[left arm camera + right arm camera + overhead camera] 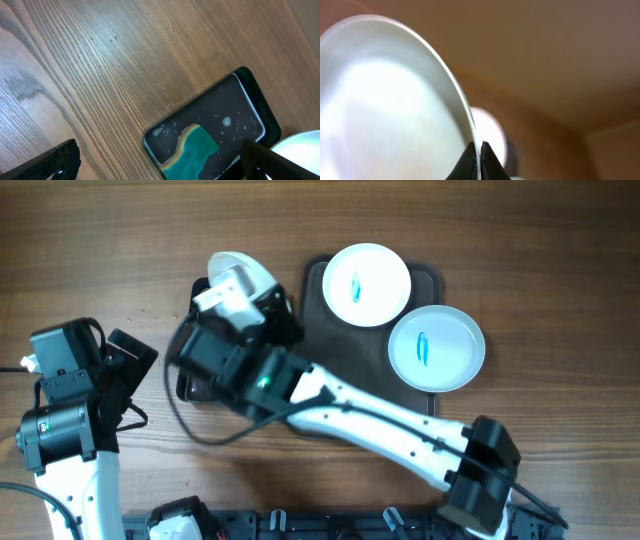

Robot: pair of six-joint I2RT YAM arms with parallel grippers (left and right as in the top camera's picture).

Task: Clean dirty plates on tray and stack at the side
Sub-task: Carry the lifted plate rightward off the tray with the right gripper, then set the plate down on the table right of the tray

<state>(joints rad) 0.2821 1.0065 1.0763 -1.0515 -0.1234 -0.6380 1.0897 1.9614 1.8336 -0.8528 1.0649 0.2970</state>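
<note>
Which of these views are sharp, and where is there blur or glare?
Overhead: mostly sharp, but the moving right arm and gripper are blurred, with crisp teal smears on the far plate and the near plate. Left wrist: the wood grain and the sponge are in focus, no glare. Right wrist: the held plate, pinched by the right gripper, is blurred and washed out, and the background is soft.

plates [368, 285] [436, 348] [238, 272] — 3 (two smeared) | tray [348, 346] 1 | pan [220, 107] 1 | sponge [194, 150] 1

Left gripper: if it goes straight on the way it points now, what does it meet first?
Probably the black pan holding the sponge, near its corner; depth is unclear, so perhaps the table first.
</note>
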